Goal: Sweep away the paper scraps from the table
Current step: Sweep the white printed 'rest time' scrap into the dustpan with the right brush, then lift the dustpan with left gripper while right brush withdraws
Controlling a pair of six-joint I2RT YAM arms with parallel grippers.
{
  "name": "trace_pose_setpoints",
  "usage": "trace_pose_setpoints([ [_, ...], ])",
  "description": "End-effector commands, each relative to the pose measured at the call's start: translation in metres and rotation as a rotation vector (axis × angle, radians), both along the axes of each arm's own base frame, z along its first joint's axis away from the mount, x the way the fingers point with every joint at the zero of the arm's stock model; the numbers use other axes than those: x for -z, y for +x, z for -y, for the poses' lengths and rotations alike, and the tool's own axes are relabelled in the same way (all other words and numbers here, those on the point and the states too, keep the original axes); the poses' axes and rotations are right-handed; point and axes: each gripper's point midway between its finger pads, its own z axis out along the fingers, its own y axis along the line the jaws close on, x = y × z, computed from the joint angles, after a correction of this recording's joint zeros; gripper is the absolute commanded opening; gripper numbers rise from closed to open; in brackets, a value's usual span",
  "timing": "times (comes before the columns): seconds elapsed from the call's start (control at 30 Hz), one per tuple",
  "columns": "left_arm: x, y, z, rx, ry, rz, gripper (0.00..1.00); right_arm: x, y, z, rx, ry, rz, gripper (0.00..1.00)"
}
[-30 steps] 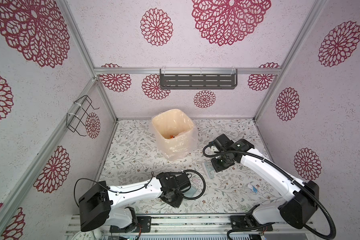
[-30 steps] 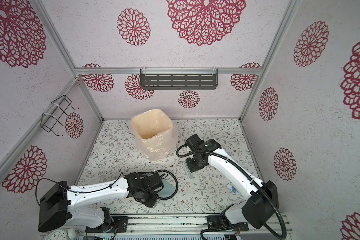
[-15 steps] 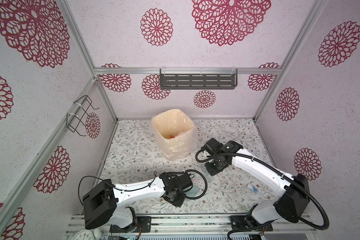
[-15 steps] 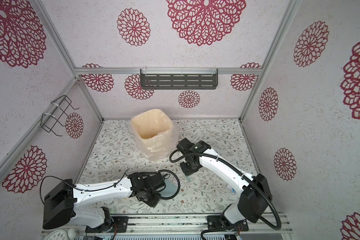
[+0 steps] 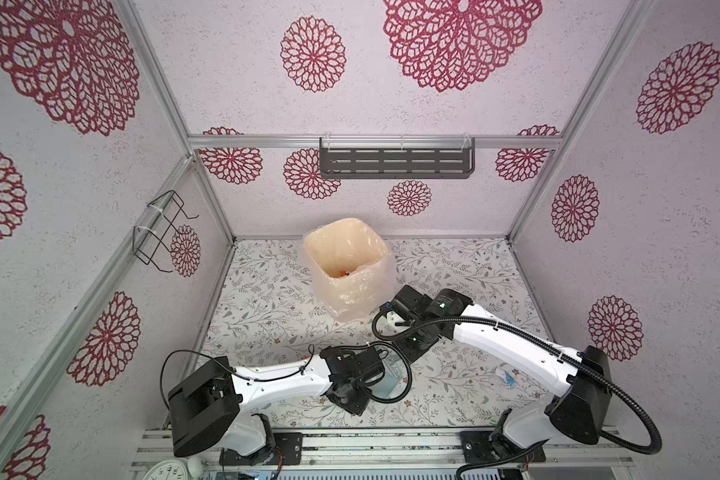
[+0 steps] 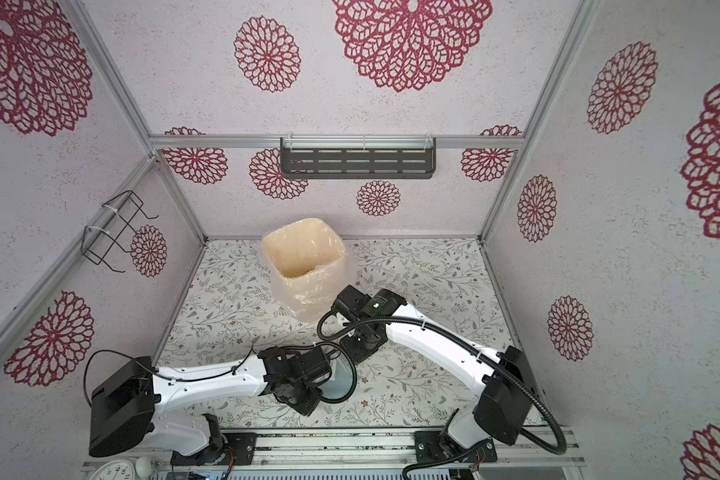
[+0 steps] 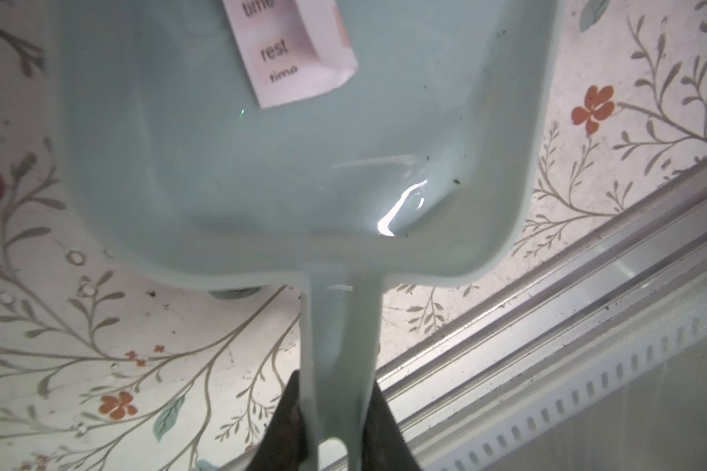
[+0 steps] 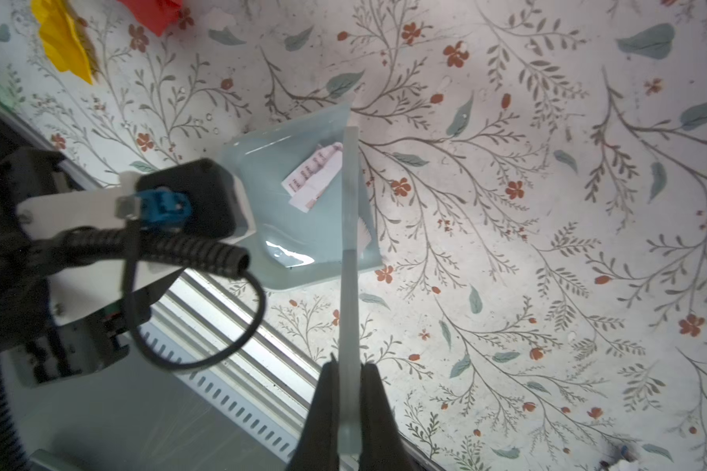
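My right pincer (image 8: 350, 391) is clamped shut on the thin handle of the brush (image 8: 350, 204). Over the last second I have swung that arm inward across the desk (image 5: 267, 299), so the brush head now sits over the open mouth of the dustpan (image 8: 303, 228). The left pincer (image 7: 337, 407) grips the dustpan's handle and has barely moved. As I read it, I have closed up for a stroke into the pan. One printed scrap (image 7: 294, 53) already lies inside it, so I judge the job only partly done.

The left wrist view shows that scrap up close, flat on the pan floor near the lip, with a few dark specks beside it. It shows nothing of the brush. The right wrist view gives me what I need next. A yellow scrap (image 8: 64, 45) and a red scrap (image 8: 152, 12) lie on the desk, well apart from the pan. I cannot find either in the top views, where the arms cover that patch.

A top view adds the blue-marked scrap (image 5: 506, 376), which lies near the right forearm, and the lined bin (image 5: 346, 266) behind both arms with some orange bits at its bottom. I cannot tell from any view whether the pan's lip touches the desk.
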Motion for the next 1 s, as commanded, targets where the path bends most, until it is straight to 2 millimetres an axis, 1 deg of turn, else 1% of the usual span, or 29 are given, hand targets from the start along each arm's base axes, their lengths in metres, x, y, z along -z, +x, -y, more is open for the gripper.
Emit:
trace_pose_setpoints([
  [0.0, 0.002, 0.004, 0.001, -0.005, -0.018, 0.013, 0.0, -0.018, -0.02, -0.008, 0.001, 0.081, -0.065, 0.0],
  [0.07, 0.002, 0.004, 0.001, -0.01, -0.023, 0.019, 0.0, -0.02, -0.02, -0.001, 0.016, 0.064, -0.047, 0.0],
  [0.17, 0.0, 0.006, 0.0, -0.016, -0.036, 0.038, 0.0, -0.025, -0.01, 0.02, 0.068, 0.014, 0.008, 0.0],
  [0.27, -0.007, 0.011, 0.0, -0.023, -0.06, 0.078, 0.0, -0.037, 0.002, 0.037, 0.141, 0.053, 0.04, 0.0],
  [0.4, -0.023, 0.018, -0.002, -0.037, -0.101, 0.145, 0.0, -0.052, 0.014, 0.06, 0.234, 0.132, 0.059, 0.0],
  [0.53, -0.043, 0.021, -0.004, -0.044, -0.145, 0.202, 0.0, -0.06, 0.026, 0.088, 0.335, 0.213, 0.073, 0.0],
  [0.6, -0.056, 0.022, -0.006, -0.043, -0.159, 0.233, 0.0, -0.06, 0.03, 0.101, 0.38, 0.234, 0.074, 0.0],
  [0.7, -0.08, 0.023, -0.01, -0.036, -0.168, 0.284, 0.0, -0.057, 0.034, 0.114, 0.426, 0.265, 0.073, 0.0],
  [0.83, -0.12, 0.024, -0.014, -0.031, -0.177, 0.347, 0.0, -0.053, 0.037, 0.122, 0.474, 0.328, 0.055, 0.0],
  [0.9, -0.143, 0.026, -0.017, -0.032, -0.185, 0.38, 0.0, -0.051, 0.039, 0.125, 0.492, 0.356, 0.048, 0.0],
  [0.97, -0.162, 0.027, -0.019, -0.04, -0.19, 0.398, 0.0, -0.049, 0.039, 0.127, 0.505, 0.38, 0.038, 0.0],
])
